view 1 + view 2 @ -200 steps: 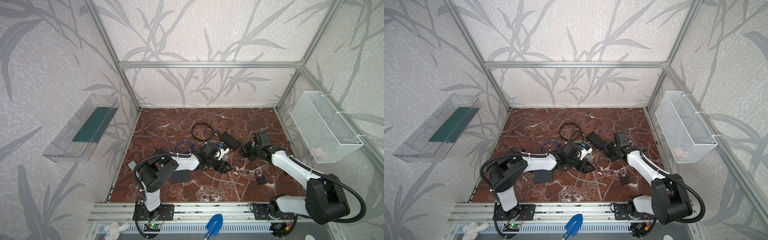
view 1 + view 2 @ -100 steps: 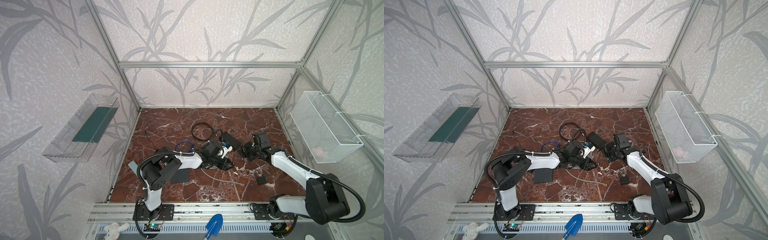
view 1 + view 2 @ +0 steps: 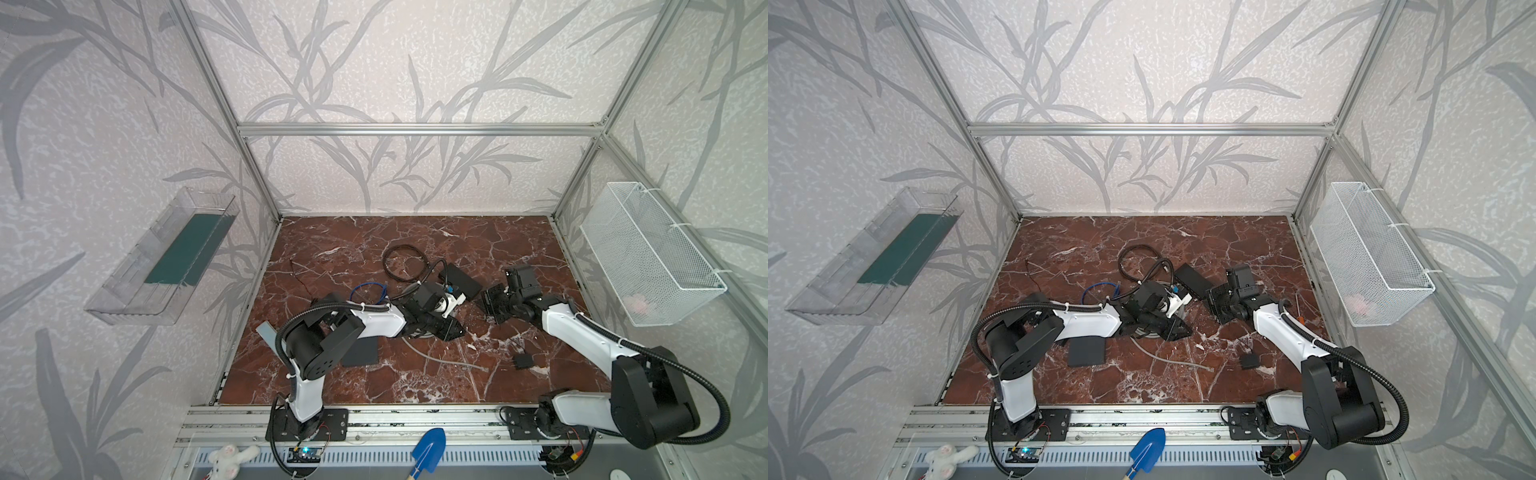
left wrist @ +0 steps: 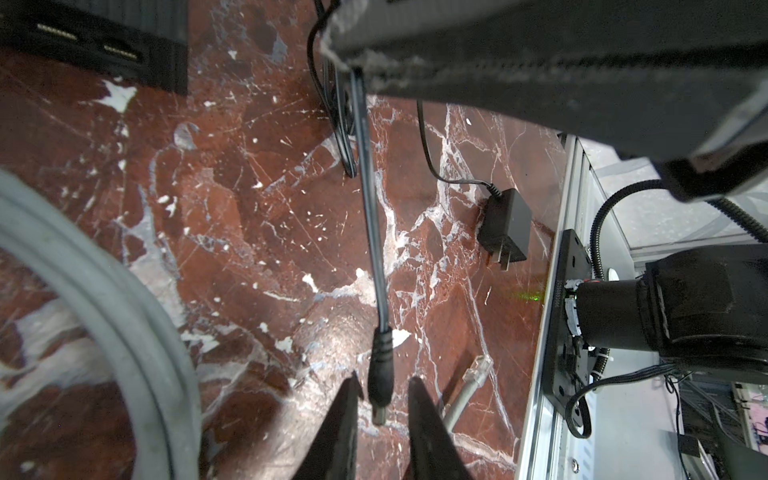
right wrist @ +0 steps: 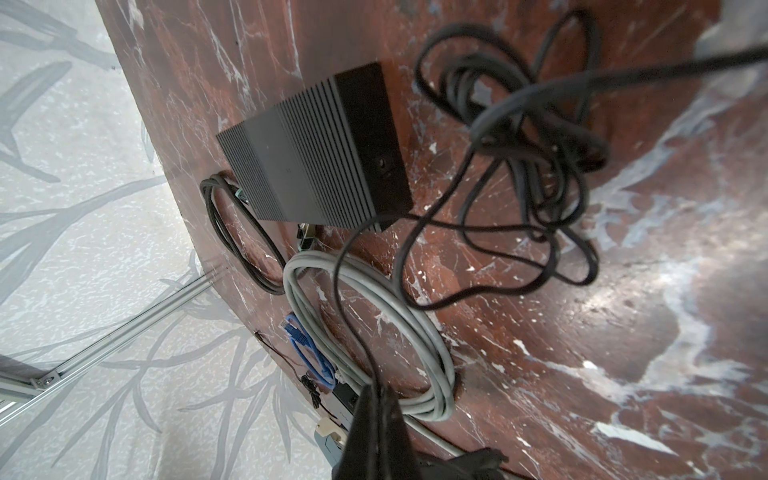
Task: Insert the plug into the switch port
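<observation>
Wire basket [image 3: 623,232] holds something pink [image 3: 636,303]; clear wall bin [image 3: 124,286], a green sheet [image 3: 183,249]. Beside the switch [image 5: 316,145], right gripper [image 5: 376,395] pinches the power cord [image 4: 370,208]. Left gripper [image 4: 384,386], narrowly parted, flanks its barrel plug [image 4: 381,365]. A grey cable coil [image 4: 158,353] lies near the switch.

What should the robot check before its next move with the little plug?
1. The plug sits between the fingertips of the left gripper: ok.
2. The left gripper squeezes the plug: not ok, slim gaps show on both sides.
3. The right gripper is shut on the plug's thin black cable: ok.
4. The round port on the switch is unblocked: ok.
5. The plug is lined up with the round port: not ok, the switch lies apart from it.
</observation>
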Motion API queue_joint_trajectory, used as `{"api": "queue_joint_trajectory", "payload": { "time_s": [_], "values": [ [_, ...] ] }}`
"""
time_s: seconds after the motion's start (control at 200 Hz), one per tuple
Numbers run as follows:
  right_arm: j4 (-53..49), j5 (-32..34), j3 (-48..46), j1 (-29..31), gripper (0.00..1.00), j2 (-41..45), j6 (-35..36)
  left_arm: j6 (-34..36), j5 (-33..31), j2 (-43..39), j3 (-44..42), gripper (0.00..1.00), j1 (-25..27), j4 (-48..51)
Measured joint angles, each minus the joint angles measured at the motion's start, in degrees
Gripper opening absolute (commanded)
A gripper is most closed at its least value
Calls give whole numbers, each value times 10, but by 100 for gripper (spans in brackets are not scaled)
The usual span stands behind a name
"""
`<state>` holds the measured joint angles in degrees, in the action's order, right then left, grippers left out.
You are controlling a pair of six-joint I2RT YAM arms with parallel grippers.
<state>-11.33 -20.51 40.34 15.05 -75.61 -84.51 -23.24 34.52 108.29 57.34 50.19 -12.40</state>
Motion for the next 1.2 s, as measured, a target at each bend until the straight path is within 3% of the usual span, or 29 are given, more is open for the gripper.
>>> {"api": "queue_joint_trajectory", "payload": {
  "time_s": [0.23, 0.425, 0.56, 0.685, 0.785, 0.875, 1.02, 1.2],
  "values": [
    [8, -1, 0, 0, 4, -3, 7, 7, 0, 0, 9, 14, -2, 15],
    [-22, -12, 0, -9, 40, -3, 87, 40, 2, 0, 32, 10, -13, 58],
    [-86, -41, 24, -52, 45, -9, 285, 83, 11, -2, 49, 11, -31, 112],
    [-233, -58, 202, -70, 45, -88, 578, 144, 27, -3, 82, 10, -54, 215],
    [-261, -93, 288, -61, 45, -123, 778, 192, 44, -3, 130, 10, -70, 306],
    [-254, -148, 257, -56, 45, -107, 915, 231, 56, -2, 174, 10, -82, 374],
    [-200, -200, 122, -29, 43, -34, 1104, 276, 79, -1, 199, 10, -104, 438],
    [-108, -181, 37, 34, 43, 43, 1236, 309, 109, 11, 208, 10, -127, 492]
  ]
}}
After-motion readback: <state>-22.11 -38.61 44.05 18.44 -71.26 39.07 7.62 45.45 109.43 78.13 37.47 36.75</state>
